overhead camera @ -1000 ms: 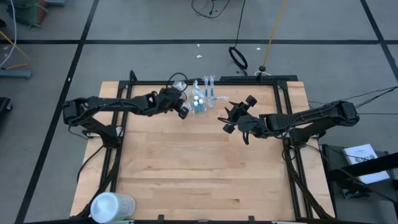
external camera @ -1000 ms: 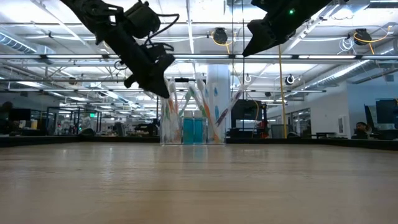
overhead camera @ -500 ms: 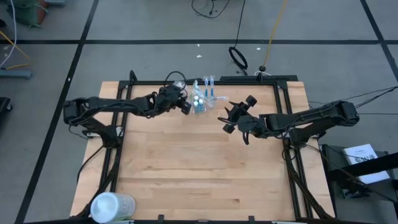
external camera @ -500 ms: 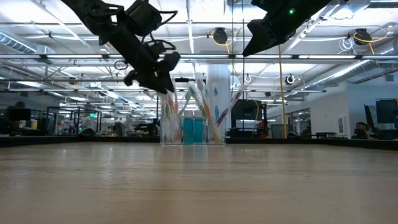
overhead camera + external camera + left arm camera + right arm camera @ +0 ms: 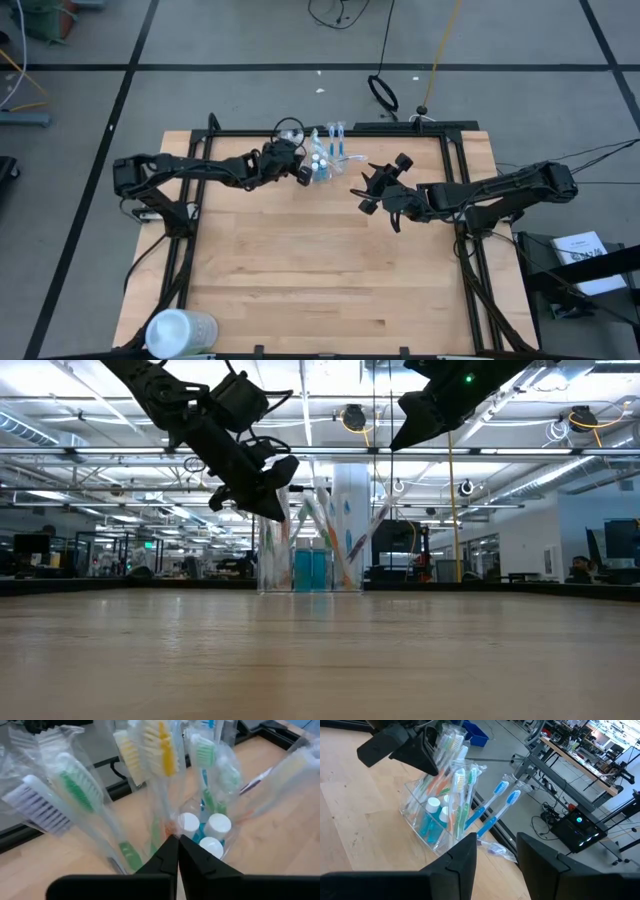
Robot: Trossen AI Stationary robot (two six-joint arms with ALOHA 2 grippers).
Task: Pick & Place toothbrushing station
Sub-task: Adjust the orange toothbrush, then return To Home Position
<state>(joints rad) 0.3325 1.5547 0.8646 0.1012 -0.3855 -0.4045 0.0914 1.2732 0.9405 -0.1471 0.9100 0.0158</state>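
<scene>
The clear plastic cup (image 5: 320, 172) stands near the table's far edge. It holds wrapped toothbrushes (image 5: 160, 750) and white-capped blue bottles. Two blue toothbrushes (image 5: 500, 800) lean out over its far side. My left gripper (image 5: 303, 174) is shut, slanting down at the cup's left side, with its tips (image 5: 177, 842) among the brush handles. My right gripper (image 5: 366, 192) hangs open above the table to the right of the cup (image 5: 432, 827), with nothing between its fingers. My left gripper's shut fingertips (image 5: 170, 845) stand at the cup's left rim, right against a wrapped toothbrush's handle (image 5: 159, 827). They come slanting down from the table's left. The tips hide the place where they meet, so I cannot tell whether they pinch the wrapper, the rim or nothing.
A whitish round container (image 5: 180, 332) lies at the table's near left corner. Black frame rails (image 5: 455, 150) run along the table's sides and far edge. Bare wood (image 5: 320, 270) stretches from the cup to the near edge.
My left gripper has gone a little toward the cup, turning slightly, and now stands against the cup's left side. The cup and its brushes have stayed in place.
</scene>
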